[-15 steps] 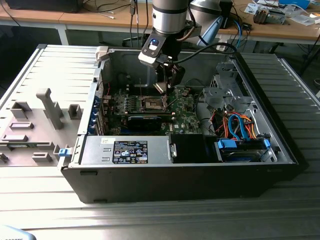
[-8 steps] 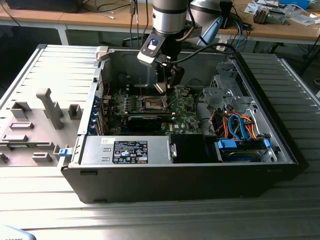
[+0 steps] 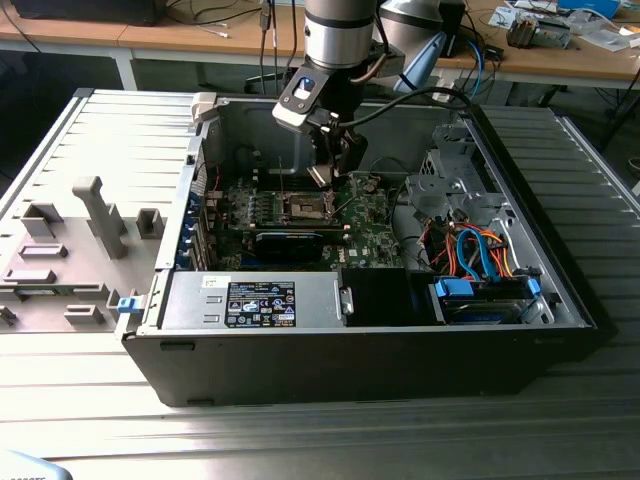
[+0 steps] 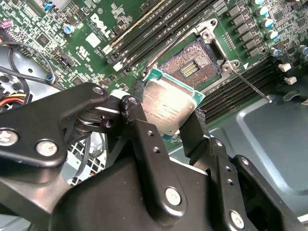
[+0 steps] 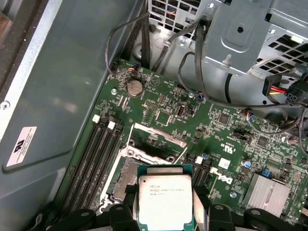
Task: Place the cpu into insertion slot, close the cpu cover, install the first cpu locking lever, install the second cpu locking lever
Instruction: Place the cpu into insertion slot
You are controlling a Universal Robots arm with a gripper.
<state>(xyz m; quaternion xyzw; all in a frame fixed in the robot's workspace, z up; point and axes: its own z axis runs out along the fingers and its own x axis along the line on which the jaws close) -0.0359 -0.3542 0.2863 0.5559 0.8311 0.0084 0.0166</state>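
My gripper point(image 4: 166, 120) is shut on the cpu point(image 4: 169, 107), a flat square chip with a pale metal face, held by two opposite edges between black fingers point(image 4: 139, 125). The cpu hangs a little above and beside the insertion slot point(image 4: 195, 65), whose dark centre lies uncovered. In the first wrist view the cpu point(image 5: 164, 199) partly hides the slot point(image 5: 126, 177), and the silver cpu cover point(image 5: 156, 139) stands raised at the slot's far edge. A thin locking lever point(image 4: 248, 83) sticks out loose beside the slot. In the exterior view the gripper point(image 3: 325, 172) hovers inside the computer case over the slot point(image 3: 305, 207).
Long black memory slots point(image 4: 159, 24) flank the socket on both sides. A metal drive cage point(image 5: 250, 38) with hanging cables point(image 5: 144, 43) is close by. The case wall point(image 5: 57, 96) rises on one side. Grey fixtures point(image 3: 95, 215) stand on the table at the exterior view's left.
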